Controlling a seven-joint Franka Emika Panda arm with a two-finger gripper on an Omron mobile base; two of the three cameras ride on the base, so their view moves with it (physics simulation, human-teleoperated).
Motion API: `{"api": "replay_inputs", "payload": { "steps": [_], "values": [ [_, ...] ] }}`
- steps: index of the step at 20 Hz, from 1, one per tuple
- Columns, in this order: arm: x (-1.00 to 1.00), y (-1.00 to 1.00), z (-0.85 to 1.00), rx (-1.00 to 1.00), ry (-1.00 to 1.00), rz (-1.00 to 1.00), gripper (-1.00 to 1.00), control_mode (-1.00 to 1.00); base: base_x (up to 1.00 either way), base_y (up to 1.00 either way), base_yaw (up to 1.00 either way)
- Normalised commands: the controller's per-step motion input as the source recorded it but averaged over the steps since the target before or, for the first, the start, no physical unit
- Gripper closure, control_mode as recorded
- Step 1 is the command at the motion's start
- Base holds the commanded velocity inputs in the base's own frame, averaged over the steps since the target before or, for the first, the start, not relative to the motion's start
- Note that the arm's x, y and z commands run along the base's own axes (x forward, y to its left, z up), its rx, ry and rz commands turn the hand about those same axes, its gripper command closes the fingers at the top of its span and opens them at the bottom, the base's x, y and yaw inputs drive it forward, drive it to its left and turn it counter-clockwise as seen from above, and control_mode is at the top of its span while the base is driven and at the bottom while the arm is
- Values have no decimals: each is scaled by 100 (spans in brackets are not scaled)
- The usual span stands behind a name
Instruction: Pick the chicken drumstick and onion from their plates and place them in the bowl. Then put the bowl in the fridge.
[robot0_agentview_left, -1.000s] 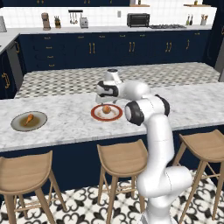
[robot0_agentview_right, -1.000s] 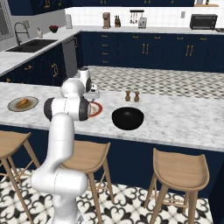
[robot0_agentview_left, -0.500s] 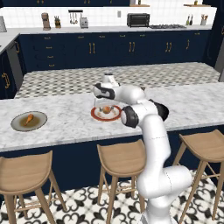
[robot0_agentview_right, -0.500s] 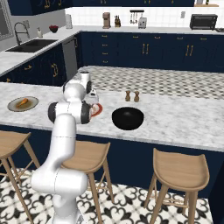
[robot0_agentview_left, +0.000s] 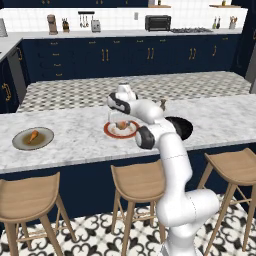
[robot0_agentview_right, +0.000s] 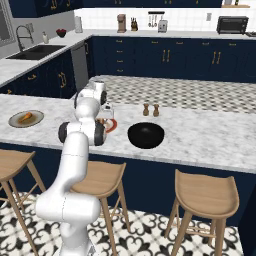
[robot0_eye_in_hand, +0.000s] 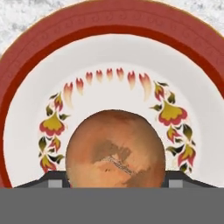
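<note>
On the marble counter (robot0_agentview_left: 75, 137), a white plate with a red rim (robot0_eye_in_hand: 52, 48) is set, and the onion (robot0_eye_in_hand: 115, 148) rests on its painted centre. The gripper (robot0_eye_in_hand: 115, 183) is lowered straight over that plate, its two dark fingertips (robot0_eye_in_hand: 54, 183) seen low on either side of the onion, at its widest part. The fingers are set fairly wide, about as wide as the onion itself; whether they are touching its skin cannot be told.

The onion is judged to be light, firm and round, with a smooth, dry skin that may slip. A hold across its middle, on opposite sides, is judged best; a grip placed too high or too low could squeeze it out and send it rolling off the plate.

To the left of the red-rimmed plate, well apart, an olive-grey plate (robot0_agentview_left: 20, 145) carries the chicken drumstick (robot0_agentview_left: 31, 135). To the right of the red-rimmed plate, near it, the black bowl (robot0_agentview_right: 146, 135) is seen with nothing in it. Two small shakers (robot0_agentview_right: 150, 110) stand just behind the bowl.
</note>
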Motion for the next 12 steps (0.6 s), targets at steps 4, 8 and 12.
{"api": "replay_inputs", "payload": {
  "steps": [4, 8, 12],
  "values": [
    [-64, -7, 0, 0, 0, -2, 100, -100, 0, 0, 0],
    [-100, -20, 2, 0, -16, -1, 100, -100, 0, 0, 0],
    [-100, -35, 0, 0, -34, 0, 100, -100, 0, 0, 0]
  ]
}}
